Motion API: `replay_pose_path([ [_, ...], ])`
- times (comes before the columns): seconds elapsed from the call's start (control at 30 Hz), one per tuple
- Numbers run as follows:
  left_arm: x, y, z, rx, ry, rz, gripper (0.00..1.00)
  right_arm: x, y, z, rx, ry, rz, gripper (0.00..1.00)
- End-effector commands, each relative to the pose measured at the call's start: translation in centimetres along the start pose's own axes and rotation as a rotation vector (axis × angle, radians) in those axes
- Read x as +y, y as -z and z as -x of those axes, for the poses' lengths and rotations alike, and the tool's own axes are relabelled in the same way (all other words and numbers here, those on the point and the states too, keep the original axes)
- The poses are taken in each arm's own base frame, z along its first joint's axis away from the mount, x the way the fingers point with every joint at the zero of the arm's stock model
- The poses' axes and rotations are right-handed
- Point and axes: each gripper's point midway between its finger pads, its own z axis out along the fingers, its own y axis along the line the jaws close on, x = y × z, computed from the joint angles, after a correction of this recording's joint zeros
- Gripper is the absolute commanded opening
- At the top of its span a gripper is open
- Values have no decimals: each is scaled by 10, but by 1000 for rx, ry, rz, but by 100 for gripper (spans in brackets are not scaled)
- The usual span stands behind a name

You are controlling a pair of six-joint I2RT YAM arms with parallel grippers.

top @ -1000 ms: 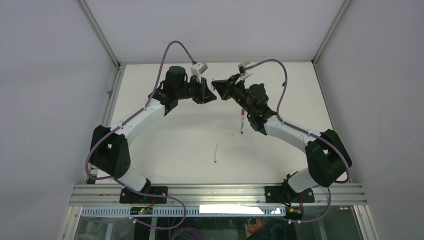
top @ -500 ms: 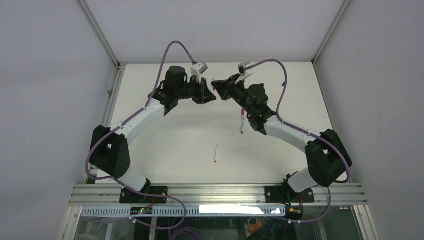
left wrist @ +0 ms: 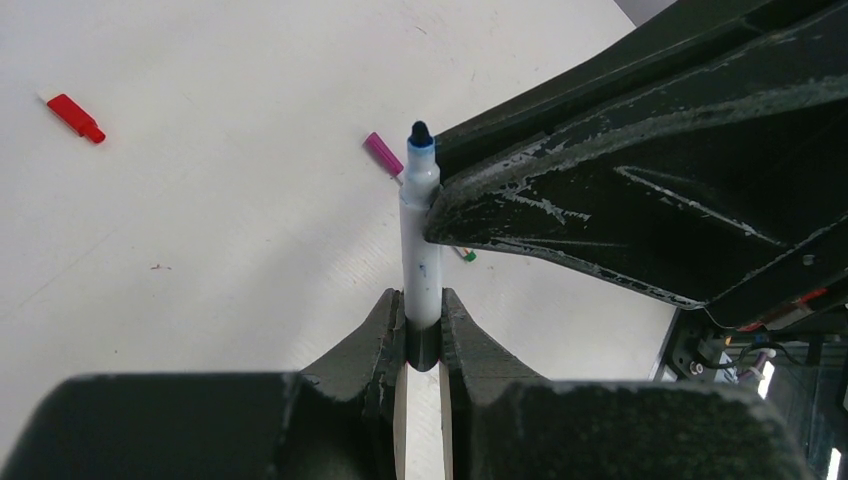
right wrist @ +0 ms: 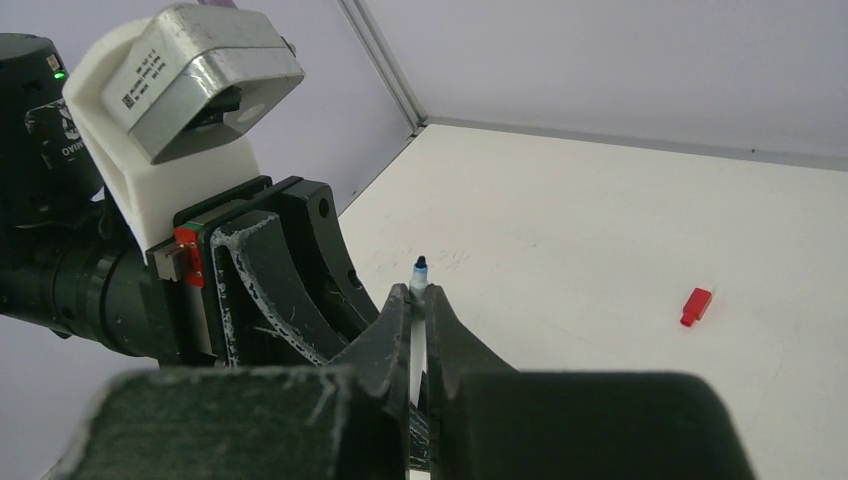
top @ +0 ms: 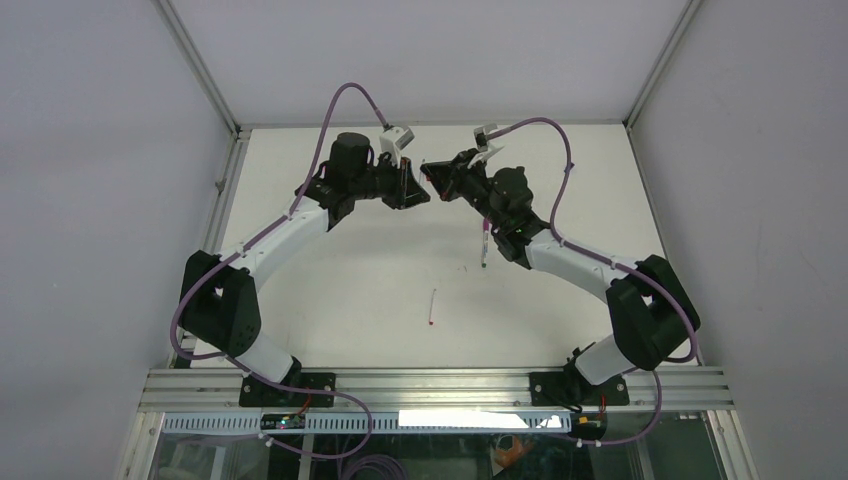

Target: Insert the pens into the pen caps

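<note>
Toward the far edge of the table, left gripper remains clamped on the blue-tipped pen; right gripper, fully shut, has edged leftward against it.

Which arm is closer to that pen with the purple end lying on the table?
Right. In the overhead view the purple-ended pen lies just beside the wrist of the right arm. The left arm is across the table, well away from it.

The right fingers block one side just ahead of the left fingers, against the blue-tipped pen; the other side is bare table, a magenta cap and a red cap farther ahead.
</note>
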Motion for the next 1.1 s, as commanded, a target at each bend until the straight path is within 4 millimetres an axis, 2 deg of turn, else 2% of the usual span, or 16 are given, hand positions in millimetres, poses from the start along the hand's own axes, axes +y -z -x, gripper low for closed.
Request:
replay_pose_path([
  [0.0,-12,9,22,-55,-69,-26,0,-12,-7,14,-43,18,-57,0],
  [0.43,-13,15,33,-80,-92,-9,0,-29,4,-5,-14,38,-108,0],
  [0.53,-14,17,35,-86,-99,-6,0,-38,6,-8,-17,46,-153,0],
  [1.07,-14,22,37,-105,-119,10,0,-48,5,-16,-15,31,-186,0],
])
